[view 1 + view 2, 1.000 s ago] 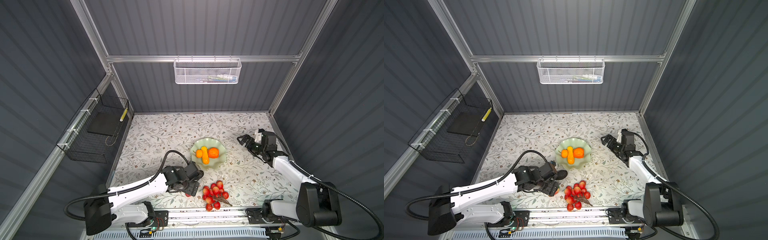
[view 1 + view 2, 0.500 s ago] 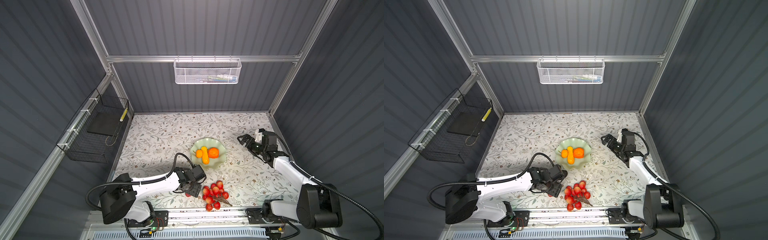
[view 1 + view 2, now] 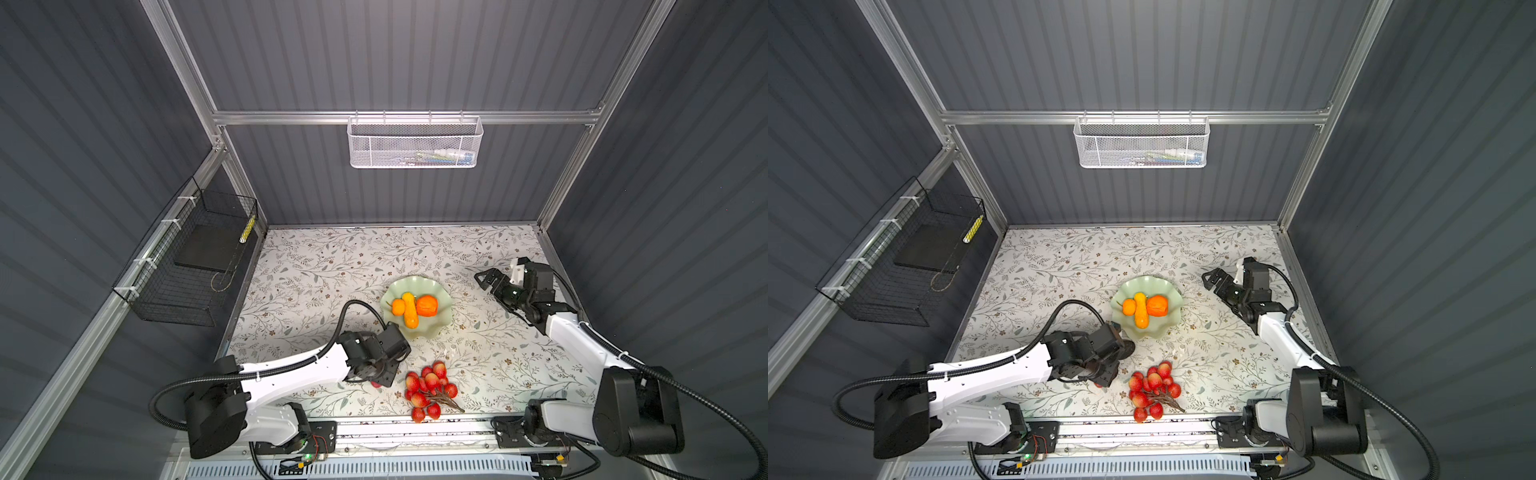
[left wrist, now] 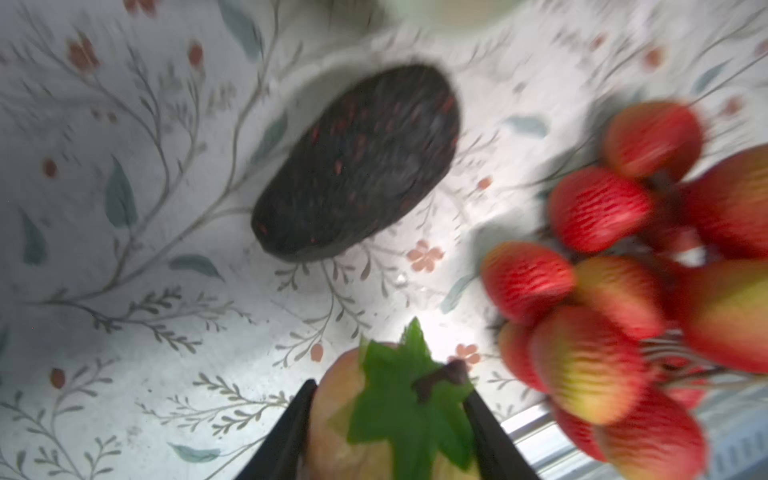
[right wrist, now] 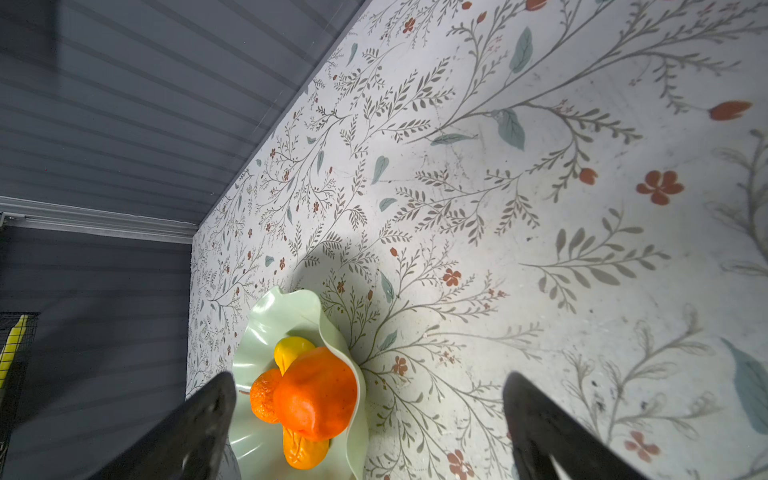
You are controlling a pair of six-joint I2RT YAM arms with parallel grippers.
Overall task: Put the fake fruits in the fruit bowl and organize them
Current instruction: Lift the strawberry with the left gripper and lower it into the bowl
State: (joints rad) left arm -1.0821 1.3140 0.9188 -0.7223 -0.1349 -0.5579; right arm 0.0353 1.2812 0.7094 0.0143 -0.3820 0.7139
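The pale green fruit bowl (image 3: 415, 283) (image 3: 1144, 281) (image 5: 257, 332) holds two orange round fruits (image 3: 398, 306) (image 3: 427, 305) and a yellow-orange elongated one (image 3: 410, 312). In front of it my left gripper (image 3: 380, 376) (image 4: 388, 388) is shut on the red strawberry (image 4: 340, 415), whose green cap faces the wrist camera. The black oval (image 4: 357, 166) (image 3: 1128, 349) lies on the table just beyond those fingers. The red-berry bunch (image 3: 428, 384) (image 3: 1152, 386) (image 4: 602, 291) lies beside them near the front edge. My right gripper (image 3: 484, 278) (image 5: 370, 380) hangs open and empty, right of the bowl.
A white mesh basket (image 3: 415, 143) hangs on the back wall. A black wire basket (image 3: 195, 262) hangs on the left wall. The metal front rail (image 3: 415, 428) runs just in front of the berry bunch. Grey walls close in the floral table (image 3: 332, 257).
My left gripper's jaws have closed onto the strawberry, and the left gripper has barely moved. The right arm has not moved.
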